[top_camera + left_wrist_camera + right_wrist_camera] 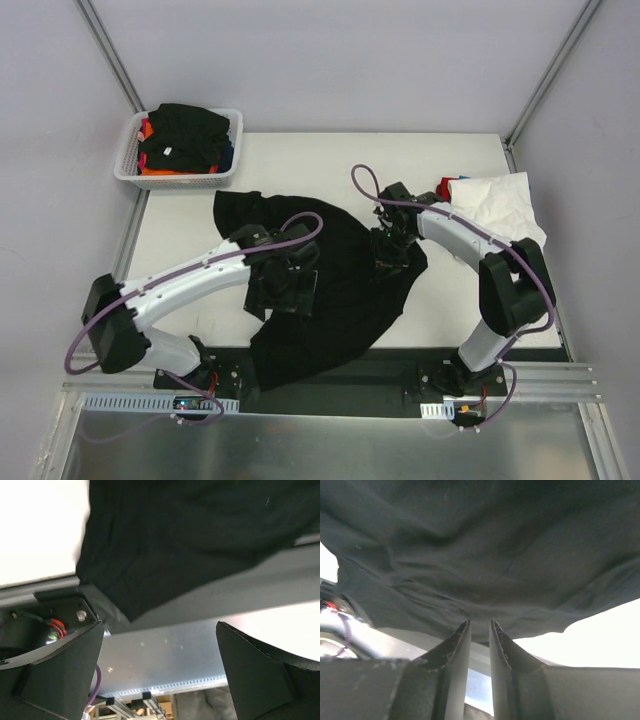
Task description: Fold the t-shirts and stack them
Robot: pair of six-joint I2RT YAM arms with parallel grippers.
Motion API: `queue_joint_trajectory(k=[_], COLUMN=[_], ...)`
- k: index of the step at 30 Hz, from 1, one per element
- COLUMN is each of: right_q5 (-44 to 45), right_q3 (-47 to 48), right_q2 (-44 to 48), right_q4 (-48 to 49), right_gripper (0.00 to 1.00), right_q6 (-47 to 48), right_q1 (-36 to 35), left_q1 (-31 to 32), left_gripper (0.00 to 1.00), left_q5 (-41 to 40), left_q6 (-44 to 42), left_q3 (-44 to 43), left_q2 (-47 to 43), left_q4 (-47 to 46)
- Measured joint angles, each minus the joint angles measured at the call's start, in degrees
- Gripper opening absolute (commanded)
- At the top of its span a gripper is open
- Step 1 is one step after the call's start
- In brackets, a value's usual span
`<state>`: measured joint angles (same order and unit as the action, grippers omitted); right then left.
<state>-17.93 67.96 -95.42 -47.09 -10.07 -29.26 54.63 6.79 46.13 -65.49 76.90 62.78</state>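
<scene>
Black t-shirt (345, 300) spread loosely across the middle of the counter (300, 165), rumpled rather than flat, one corner reaching toward the far left, the near hem spilling over the counter's front edge onto the dark base plate (340, 380) between the two arms. Left gripper (160, 630) poised above the left half of that shirt, fingers (65, 665) spread wide, nothing between them; in the left wrist view only the hanging hem of black cloth above and the grey rail below. Right gripper (480, 625) above the shirt's right edge, fingers (455, 650) drawn almost together with just a thin slit left, tips held above the black cloth near its lower border, nothing between them; cloth spread out around this spot in the top view. White t-shirt (500, 205) crumpled at the far right corner of the counter, just beyond the right arm's elbow, with a red t-shirt (445, 186) peeking out at its left side, touching it. White mesh basket (125, 165) at the far left corner, well apart from both grippers, heaped with a second black t-shirt (190, 135) on top and orange cloth (165, 171) showing beneath along the near side.
</scene>
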Motion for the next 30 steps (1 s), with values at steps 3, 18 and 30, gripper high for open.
queue_joint_trajectory(k=[3, 18, 30], right_q5=[-1.36, -12.41, -25.51], right_q3=[3.26, 17.79, 33.70], right_q2=[-0.87, 2.60, 5.64], right_q4=[-0.76, 1.77, 16.68], right_gripper=[0.33, 0.96, 0.96], right_q6=[0.09, -3.78, -22.03], right_q1=[2.16, 15.47, 18.34], left_q1=[-1.92, -22.88, -29.24], left_gripper=[0.95, 0.98, 0.99], left_q5=[-1.81, 6.43, 14.08], left_q6=[-2.78, -5.84, 8.24], left_q3=[-5.11, -38.27, -55.93], left_q2=[6.75, 24.22, 21.73], left_q4=[-0.20, -8.44, -16.37])
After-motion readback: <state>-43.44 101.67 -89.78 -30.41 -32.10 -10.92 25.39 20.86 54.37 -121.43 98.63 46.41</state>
